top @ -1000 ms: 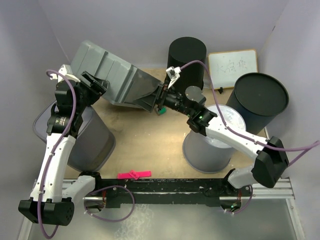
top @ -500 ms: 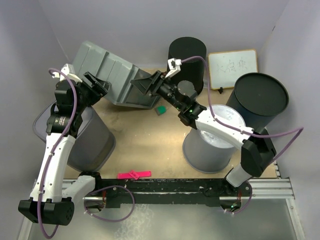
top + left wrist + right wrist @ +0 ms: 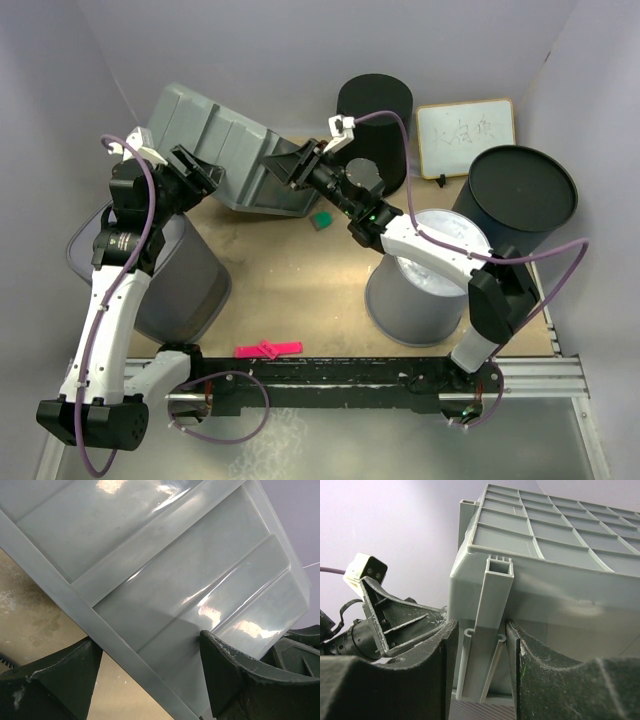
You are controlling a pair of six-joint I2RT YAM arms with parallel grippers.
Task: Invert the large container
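The large grey container (image 3: 215, 140) stands tilted on its edge at the back left, with its ribbed base facing the back right. My left gripper (image 3: 200, 170) is open with its jaws spread across the container's rim. In the left wrist view (image 3: 150, 640) the right finger touches the smooth wall (image 3: 175, 570) and the left finger stands off the rim. My right gripper (image 3: 290, 165) is closing around the container's corner post (image 3: 492, 600) at its right end. The gridded base (image 3: 560, 535) shows above the fingers.
A small green object (image 3: 322, 219) lies on the table below the container's right end. A grey bin (image 3: 185, 280) stands under the left arm and a grey bucket (image 3: 425, 270) under the right arm. Two black cylinders (image 3: 374, 100) (image 3: 527, 195), a whiteboard (image 3: 465, 130) and a pink clip (image 3: 268, 348) are around.
My right gripper has moved toward the back and begun to close around the container's corner post. The green object came into view. The left arm has barely moved.
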